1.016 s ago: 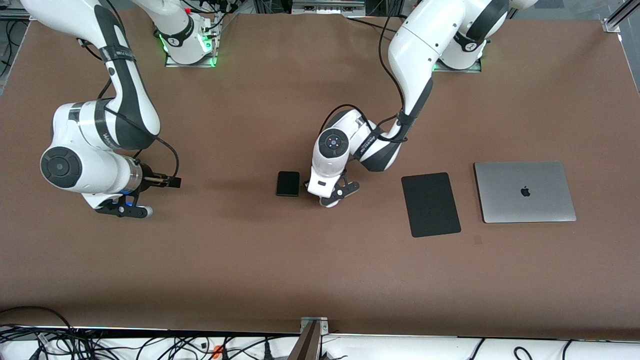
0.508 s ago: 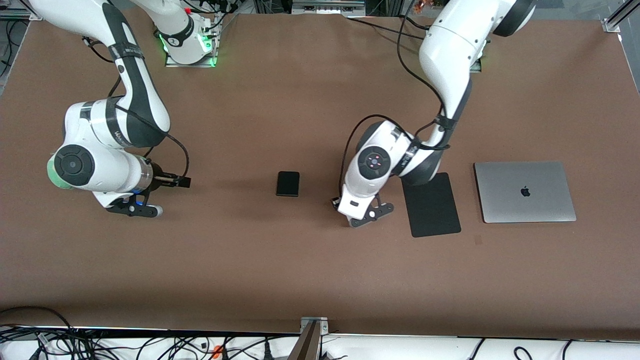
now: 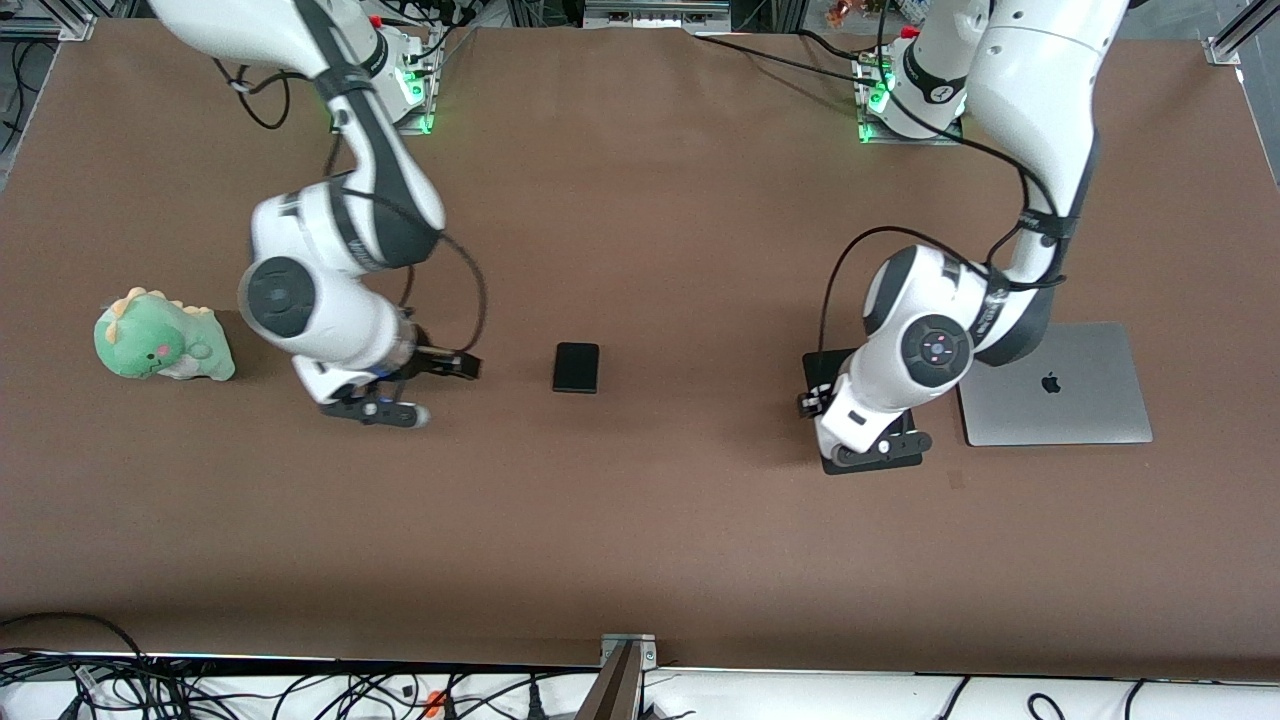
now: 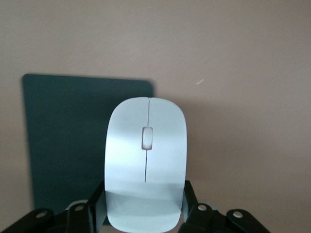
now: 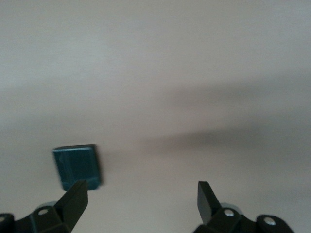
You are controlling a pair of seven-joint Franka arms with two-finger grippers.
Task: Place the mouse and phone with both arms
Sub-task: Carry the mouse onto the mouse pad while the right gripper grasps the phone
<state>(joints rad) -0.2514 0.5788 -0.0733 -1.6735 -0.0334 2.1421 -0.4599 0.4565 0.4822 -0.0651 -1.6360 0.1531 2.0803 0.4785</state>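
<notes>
- The right claw, fingers spread and empty, hangs over the desk at centre-left of the front view; the phone lies flat just to its right in frame, long axis running up-down.
- The left claw grips the mouse, apparently over the left edge of the mouse pad.

Two arms are counted at the bench, each ending in one hand — the left hand and the right hand. One mouse, one phone, one black mouse pad and one grey laptop are counted. One green plush dinosaur is also seen — five loose things in all.
</notes>
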